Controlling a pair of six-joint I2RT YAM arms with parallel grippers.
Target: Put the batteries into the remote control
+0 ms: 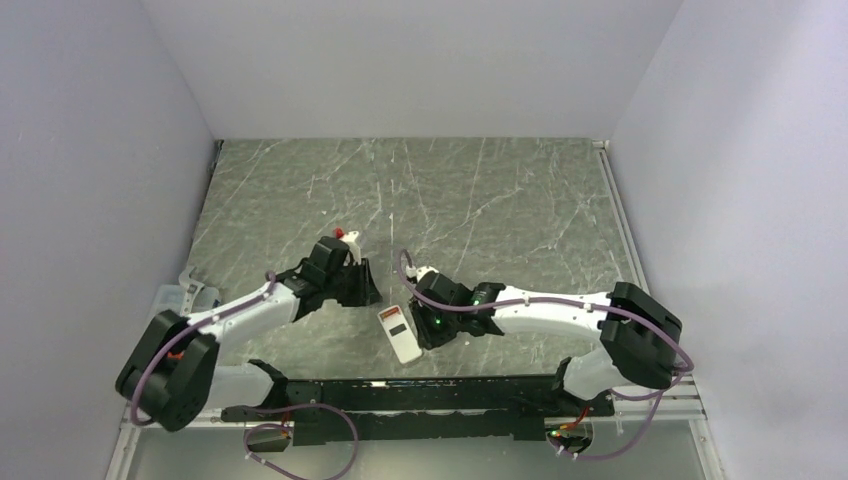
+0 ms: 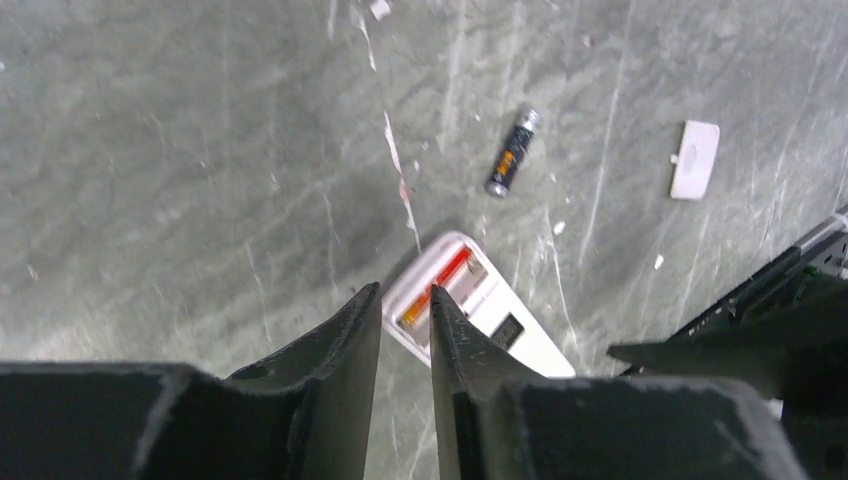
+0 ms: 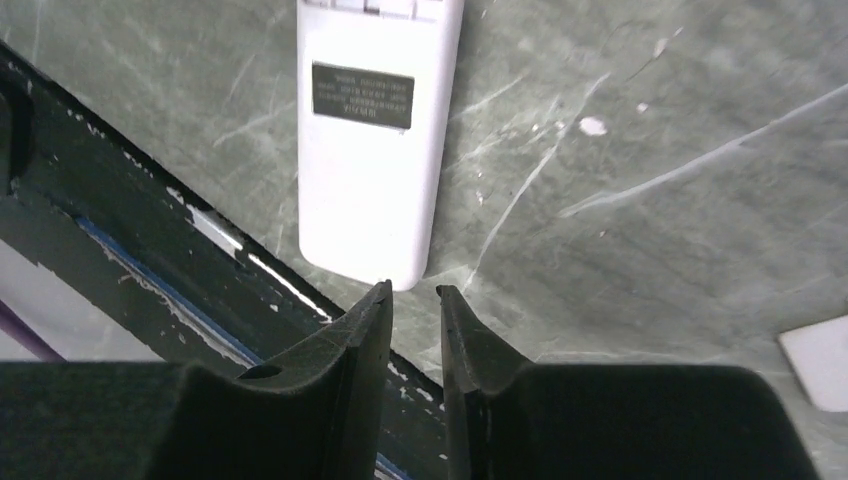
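The remote control (image 2: pixel 520 335) lies back up on the marble table, its battery compartment uncovered at the far end. One battery (image 2: pixel 440 285) with a red and orange wrap sits in that compartment. A second, dark battery (image 2: pixel 512 153) lies loose on the table beyond the remote. My left gripper (image 2: pixel 405 292) hovers over the compartment end with a narrow gap between its fingers and nothing in it. My right gripper (image 3: pixel 412 290) stands just off the other end of the remote (image 3: pixel 370 170), also slightly open and empty. From above, the remote (image 1: pixel 404 340) lies between both grippers.
A small flat white plastic cover (image 2: pixel 694 158) lies to the right of the loose battery; its corner (image 3: pixel 815 360) also shows in the right wrist view. A black rail (image 1: pixel 420 395) runs along the near table edge, close in front of the remote. Grey walls enclose the table.
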